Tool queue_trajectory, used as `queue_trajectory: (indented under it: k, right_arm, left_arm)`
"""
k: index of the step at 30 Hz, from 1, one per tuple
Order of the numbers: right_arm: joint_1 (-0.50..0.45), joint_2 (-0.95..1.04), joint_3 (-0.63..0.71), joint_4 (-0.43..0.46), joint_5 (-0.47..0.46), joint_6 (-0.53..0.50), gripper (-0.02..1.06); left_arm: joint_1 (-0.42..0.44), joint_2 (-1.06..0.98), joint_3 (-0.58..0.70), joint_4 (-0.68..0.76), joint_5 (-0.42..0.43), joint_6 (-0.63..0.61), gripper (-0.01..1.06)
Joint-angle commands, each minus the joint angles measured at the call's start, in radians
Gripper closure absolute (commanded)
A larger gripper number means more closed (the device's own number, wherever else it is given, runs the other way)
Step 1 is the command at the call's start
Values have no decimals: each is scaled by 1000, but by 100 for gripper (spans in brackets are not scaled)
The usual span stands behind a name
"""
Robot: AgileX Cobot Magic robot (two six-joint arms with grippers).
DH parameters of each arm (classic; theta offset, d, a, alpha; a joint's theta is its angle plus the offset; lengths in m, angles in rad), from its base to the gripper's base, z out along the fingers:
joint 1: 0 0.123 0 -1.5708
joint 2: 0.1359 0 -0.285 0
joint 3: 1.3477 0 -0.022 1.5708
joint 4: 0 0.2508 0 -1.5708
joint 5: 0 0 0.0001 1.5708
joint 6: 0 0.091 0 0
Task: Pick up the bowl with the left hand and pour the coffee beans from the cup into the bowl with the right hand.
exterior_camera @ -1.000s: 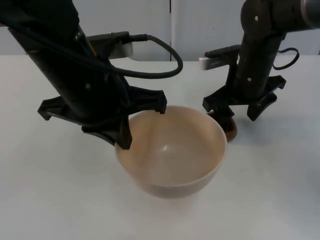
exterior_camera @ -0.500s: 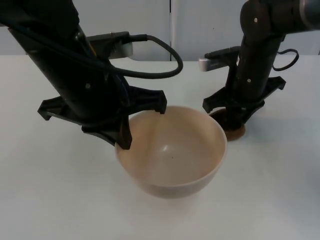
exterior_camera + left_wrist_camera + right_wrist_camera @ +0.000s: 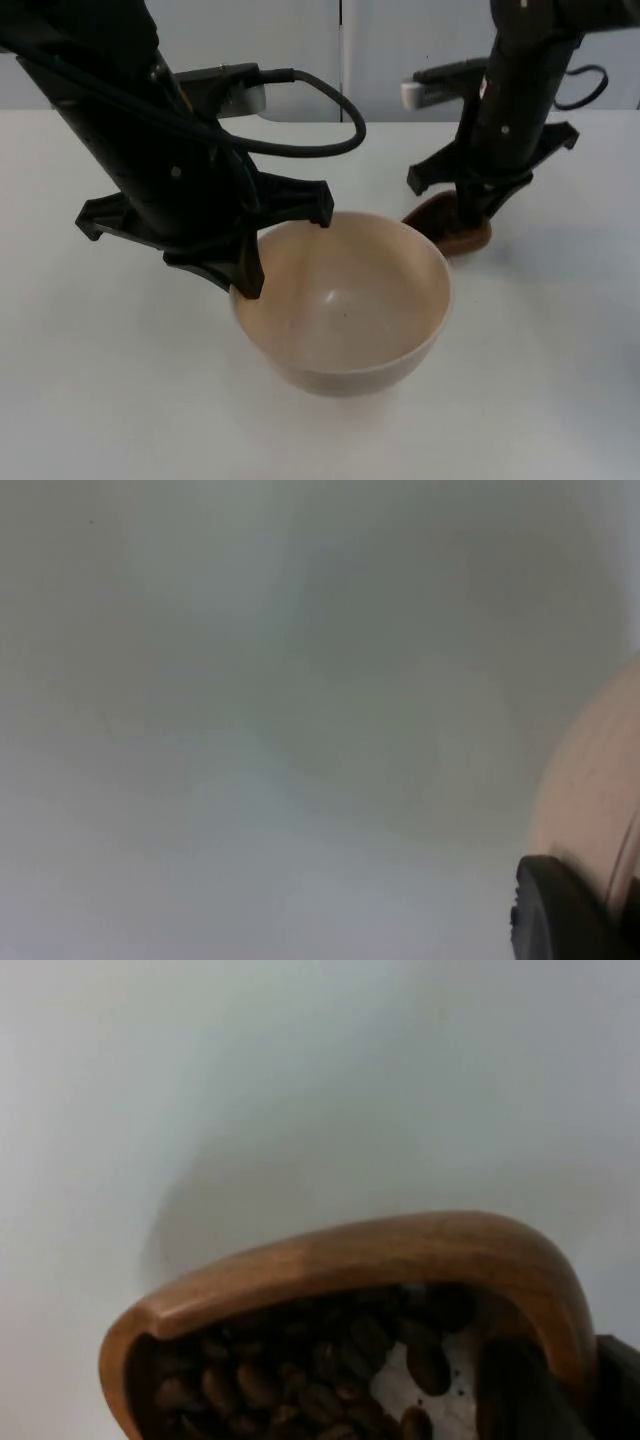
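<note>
Wooden cup (image 3: 452, 226) clamped in right gripper (image 3: 478, 208) — tilted

Even, soft overhead light; the bowl (image 3: 340, 300) throws a faint shadow on the white table (image 3: 100, 400). Both wrist views are soft and out of focus.

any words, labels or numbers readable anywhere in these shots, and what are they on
None: no text can be read.
The bowl, held at its rim by the left gripper, is plain.
The wooden cup of coffee beans in the right gripper is unmarked.
The table is bare white.
</note>
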Motion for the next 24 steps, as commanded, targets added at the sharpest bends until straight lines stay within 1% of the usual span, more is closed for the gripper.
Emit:
queue_trajectory:
  k: [1,7,8,14,15,22,24]
  right_arm:
    - [1,-46,-4,-4,13,0,104]
    - [1,-123,-4,0,78,-20,104]
    - [1,-123,-4,0,78,-20,104]
    - [1,-228,-4,20,165,-87,104]
    - [1,-228,-4,20,165,-87,104]
    - [1,-351,-4,22,247,-131,104]
    - [1,-386,-4,22,254,-145,104]
  left_arm:
    - [-4,-14,-3,1,-8,-4,105]
    - [-4,-14,-3,1,-8,-4,105]
    - [-4,-14,-3,1,-8,-4,105]
    - [-4,-14,-3,1,-10,-4,105]
    - [-4,-14,-3,1,-10,-4,105]
    - [-4,-14,-3,1,-10,-4,105]
    - [-4,-14,-3,1,-10,-4,105]
